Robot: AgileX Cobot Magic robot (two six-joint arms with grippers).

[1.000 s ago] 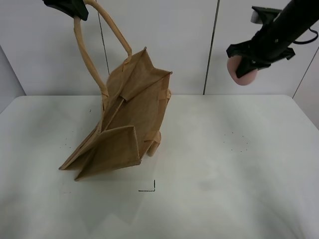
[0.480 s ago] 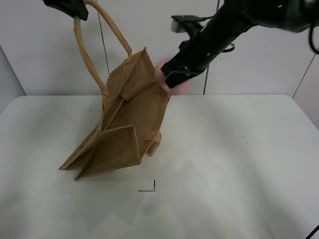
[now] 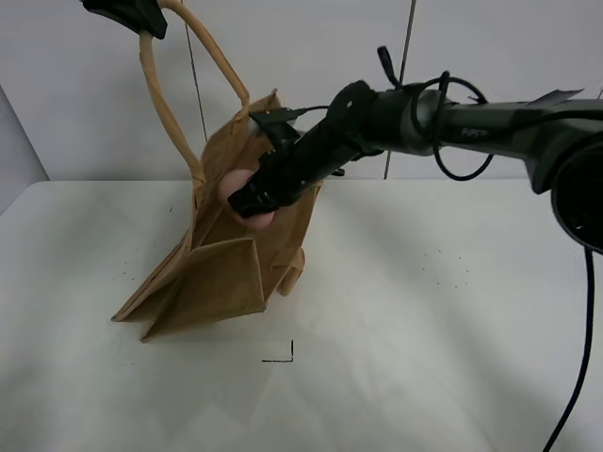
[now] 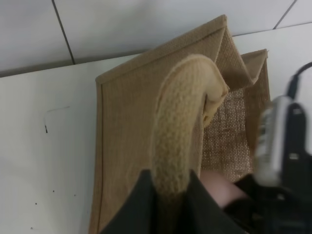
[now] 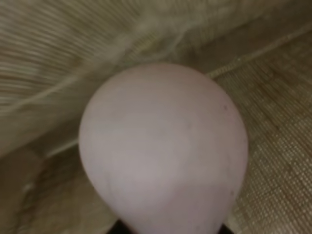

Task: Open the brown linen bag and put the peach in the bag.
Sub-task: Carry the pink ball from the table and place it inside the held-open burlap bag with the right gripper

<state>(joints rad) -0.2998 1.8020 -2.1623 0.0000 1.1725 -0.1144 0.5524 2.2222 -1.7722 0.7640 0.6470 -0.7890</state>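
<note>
Since a moment ago the right arm's fingers [image 3: 251,202] have swung across into the open mouth of the tan-brown coarse-woven jute bag [image 3: 226,278]. They are clenched round the small dusty-pink round peach [image 3: 236,185], which is inside the bag's upper part. Above the bag, the left arm's fingers [image 3: 127,13] clamp one thick light-tan rolled handle [image 3: 155,104]. The bag's base rests on the white surface [image 3: 433,320].

Left pincer [image 3: 139,19] partly beyond the top edge; peach [image 3: 233,185] perhaps half behind right pincer [image 3: 250,200]
</note>
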